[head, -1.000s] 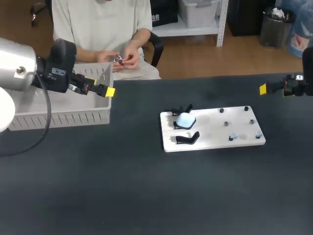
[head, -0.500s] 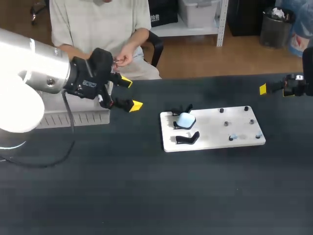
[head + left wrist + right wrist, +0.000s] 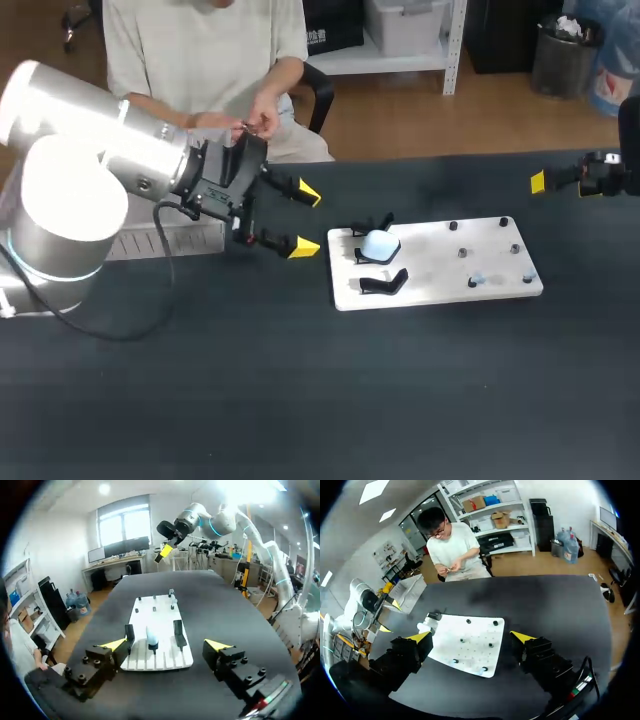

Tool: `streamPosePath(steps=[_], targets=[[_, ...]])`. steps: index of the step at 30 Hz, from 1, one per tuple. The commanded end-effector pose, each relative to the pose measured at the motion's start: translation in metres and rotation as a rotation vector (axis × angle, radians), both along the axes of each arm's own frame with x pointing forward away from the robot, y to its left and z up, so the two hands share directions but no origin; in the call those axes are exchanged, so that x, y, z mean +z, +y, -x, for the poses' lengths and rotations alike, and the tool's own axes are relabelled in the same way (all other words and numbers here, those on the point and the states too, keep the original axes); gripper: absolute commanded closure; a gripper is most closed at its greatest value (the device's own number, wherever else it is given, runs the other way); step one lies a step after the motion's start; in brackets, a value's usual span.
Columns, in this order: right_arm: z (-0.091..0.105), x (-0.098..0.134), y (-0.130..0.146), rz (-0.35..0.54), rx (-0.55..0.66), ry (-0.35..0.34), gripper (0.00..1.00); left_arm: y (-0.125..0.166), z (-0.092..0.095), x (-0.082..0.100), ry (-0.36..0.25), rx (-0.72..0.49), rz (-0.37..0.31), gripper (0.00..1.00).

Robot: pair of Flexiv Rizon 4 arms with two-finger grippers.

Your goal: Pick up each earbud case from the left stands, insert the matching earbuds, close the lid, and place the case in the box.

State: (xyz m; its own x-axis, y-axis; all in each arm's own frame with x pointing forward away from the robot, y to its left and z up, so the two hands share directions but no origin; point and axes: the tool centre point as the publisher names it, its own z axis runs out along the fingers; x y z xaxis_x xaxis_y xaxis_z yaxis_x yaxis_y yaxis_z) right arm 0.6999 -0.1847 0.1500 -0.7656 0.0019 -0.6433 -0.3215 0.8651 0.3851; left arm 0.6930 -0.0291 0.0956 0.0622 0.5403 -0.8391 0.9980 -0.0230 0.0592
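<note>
Hovering open beside the board (image 3: 440, 282), the left end effector (image 3: 305, 220) faces the blue case (image 3: 379, 244) seated on its stand (image 3: 361, 256), where an off-centre approach could clip that stand and tip the case off.

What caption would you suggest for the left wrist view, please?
Open left end effector facing the white board, with a pale blue earbud case ahead.
</note>
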Motion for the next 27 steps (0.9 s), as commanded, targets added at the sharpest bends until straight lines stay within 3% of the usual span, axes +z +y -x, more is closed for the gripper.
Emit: streamPosePath(steps=[1,8,10,14,15,18,27], targets=[[-0.001,0.0,-0.001,-0.002,0.004,0.001,0.0,-0.025,-0.014,-0.023,0.039,-0.04,0.009,0.0],[-0.001,0.0,-0.001,-0.002,0.004,0.001,0.0,-0.042,-0.019,-0.042,0.086,-0.024,0.016,0.0],[-0.001,0.0,-0.001,-0.002,0.004,0.001,0.0,-0.044,-0.019,-0.045,0.095,-0.021,0.017,0.07],[-0.001,0.0,-0.001,-0.002,0.004,0.001,0.0,-0.049,-0.017,-0.053,0.099,-0.023,0.018,0.09],[-0.001,0.0,-0.001,-0.002,0.004,0.001,0.0,-0.05,-0.017,-0.054,0.1,-0.023,0.018,0.11],[-0.001,0.0,-0.001,-0.002,0.004,0.001,0.0,-0.053,-0.017,-0.058,0.107,-0.023,0.02,0.29],[-0.001,0.0,-0.001,-0.002,0.004,0.001,0.0,-0.06,-0.019,-0.065,0.116,-0.01,0.035,0.5]])
